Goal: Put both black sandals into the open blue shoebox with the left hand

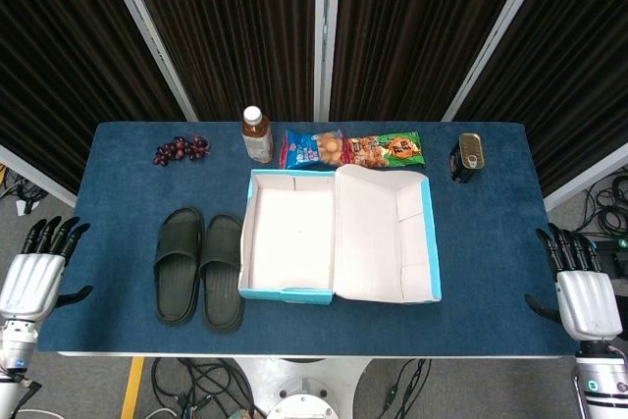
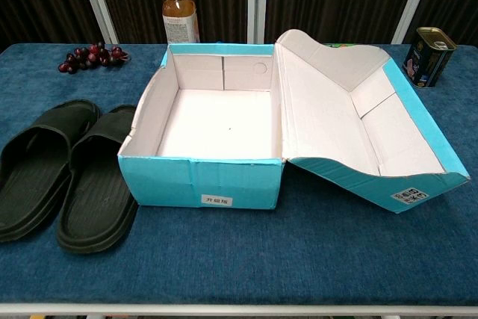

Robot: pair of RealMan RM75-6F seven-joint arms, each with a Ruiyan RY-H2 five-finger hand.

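Two black sandals lie side by side on the blue table, the left sandal [image 1: 180,264] [image 2: 41,166] and the right sandal [image 1: 223,269] [image 2: 101,178], just left of the open blue shoebox [image 1: 289,292] [image 2: 202,180]. The box is empty, white inside, its lid [image 1: 385,233] [image 2: 358,128] folded open to the right. My left hand [image 1: 36,272] hangs off the table's left edge, fingers apart, holding nothing. My right hand [image 1: 581,289] hangs off the right edge, fingers apart and empty. Neither hand shows in the chest view.
Along the far edge stand a bunch of dark grapes [image 1: 181,150] [image 2: 91,57], a drink bottle [image 1: 257,134] [image 2: 180,14], snack packets [image 1: 351,148] and a small can [image 1: 468,156] [image 2: 428,57].
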